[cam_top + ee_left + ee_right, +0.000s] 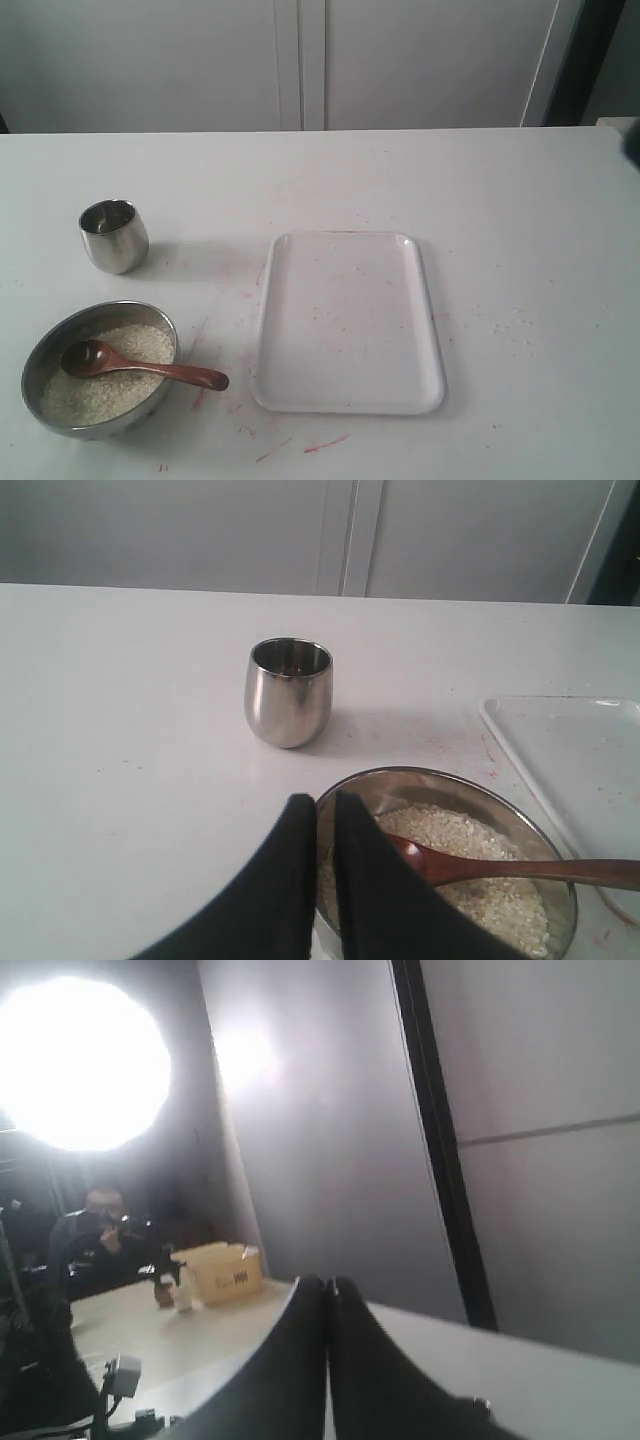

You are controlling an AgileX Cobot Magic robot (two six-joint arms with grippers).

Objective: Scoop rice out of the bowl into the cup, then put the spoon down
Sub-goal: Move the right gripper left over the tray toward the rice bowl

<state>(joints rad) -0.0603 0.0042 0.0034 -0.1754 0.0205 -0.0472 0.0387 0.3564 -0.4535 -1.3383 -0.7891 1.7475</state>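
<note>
On the table [520, 250], the bowl [100, 428] was seen at 8 o'clock, holding rice [85, 398]. The spoon [140, 368] was laid in it, scoop on the grains, handle passing over the rim toward 3 o'clock. The cup [114, 236] was placed upright at 12 o'clock from the bowl, apart from it. The left gripper [325, 805] was nearly closed on nothing. The right gripper [328, 1285] was pressed together, empty.
</note>
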